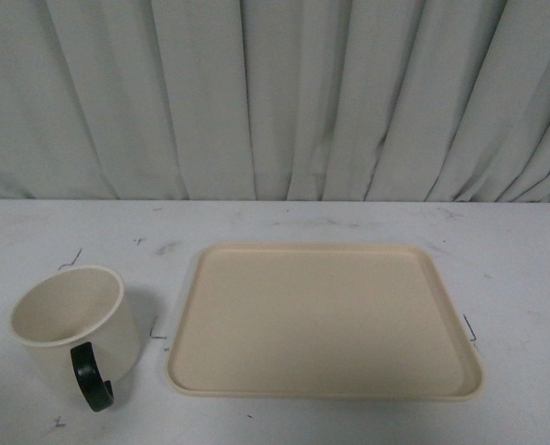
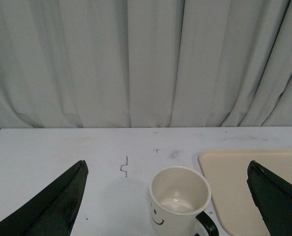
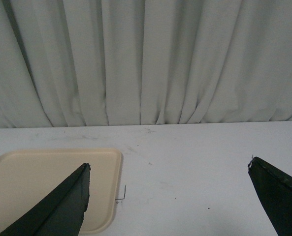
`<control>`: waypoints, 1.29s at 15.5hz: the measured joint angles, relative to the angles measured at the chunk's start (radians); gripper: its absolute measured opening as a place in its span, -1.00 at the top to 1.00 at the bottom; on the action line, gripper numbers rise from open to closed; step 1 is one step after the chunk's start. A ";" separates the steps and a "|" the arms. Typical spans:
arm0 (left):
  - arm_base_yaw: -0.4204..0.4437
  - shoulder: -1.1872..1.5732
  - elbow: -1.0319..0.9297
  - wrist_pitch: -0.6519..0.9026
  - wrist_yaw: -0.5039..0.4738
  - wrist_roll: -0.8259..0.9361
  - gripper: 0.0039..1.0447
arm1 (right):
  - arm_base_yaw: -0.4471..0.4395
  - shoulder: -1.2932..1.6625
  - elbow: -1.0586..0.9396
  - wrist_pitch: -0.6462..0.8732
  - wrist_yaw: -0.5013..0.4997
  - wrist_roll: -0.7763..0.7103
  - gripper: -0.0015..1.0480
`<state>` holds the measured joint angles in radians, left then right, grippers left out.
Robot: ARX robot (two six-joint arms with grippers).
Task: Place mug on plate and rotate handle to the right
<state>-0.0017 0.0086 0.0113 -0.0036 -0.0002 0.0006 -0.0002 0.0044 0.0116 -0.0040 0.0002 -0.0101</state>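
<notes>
Cream mug on worktop beside plate | handle toward robot | left hand, right hand spread, empty | step: pickup pending | next: left grasps mug

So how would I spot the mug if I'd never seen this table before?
Start at the white table before the grey curtain and find the big beige plate. The mug stands left of it, not touching: the only round cream thing, with a dark handle facing the camera.

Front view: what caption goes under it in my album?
Cream mug stands on the white table, left of the beige plate, handle facing the camera.
</notes>
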 joint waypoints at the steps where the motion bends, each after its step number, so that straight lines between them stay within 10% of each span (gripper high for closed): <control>1: 0.000 0.000 0.000 0.000 0.000 0.000 -0.88 | 0.000 0.000 0.000 0.000 0.000 0.000 -0.87; 9: -0.062 0.962 0.294 0.346 -0.013 0.131 -0.88 | 0.000 0.000 0.000 0.000 0.000 0.000 -0.87; 20: 0.082 1.758 0.743 0.163 0.088 0.139 -0.88 | 0.000 0.000 0.000 0.000 0.000 0.000 -0.87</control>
<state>0.0803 1.7668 0.7540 0.1593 0.0879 0.1398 -0.0002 0.0044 0.0116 -0.0040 0.0002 -0.0101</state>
